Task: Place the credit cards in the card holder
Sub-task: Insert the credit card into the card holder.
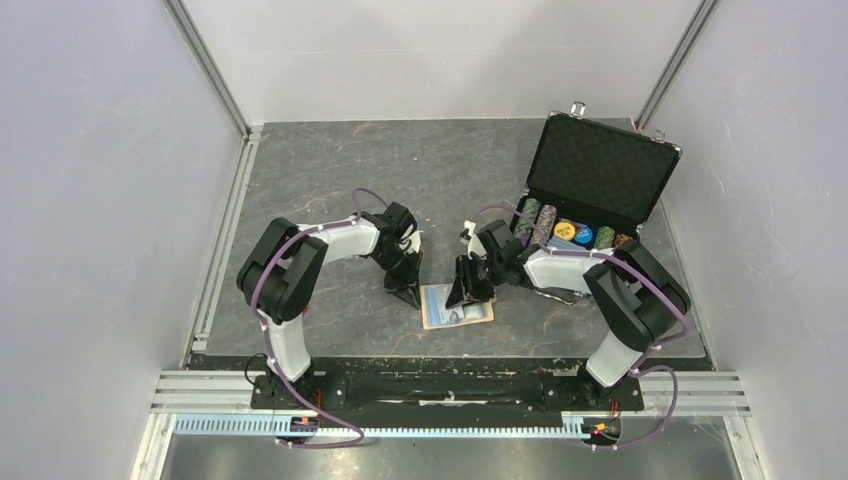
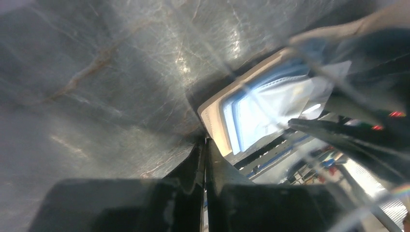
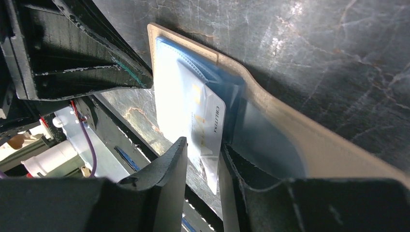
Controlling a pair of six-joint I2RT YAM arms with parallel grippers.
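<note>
Credit card (image 3: 196, 113), pale grey-white, glossy, thin and rectangular with small print: its near end sits between the fingers of the right claw (image 3: 205, 162), which are partly open around it. Its far end is inside a light blue pocket of the tan leather-like folding card holder (image 3: 314, 145). The holder lies open on the dark marbled bench (image 3: 338, 48), directly ahead of and beneath that claw. The claw's position appears intended to slide the card deeper into the pocket. The left claw (image 2: 205, 145) has its fingers together with nothing visible between them. Its tip is at the holder's edge just ahead, probably bracing it against sliding. A second card cannot be distinguished.
</note>
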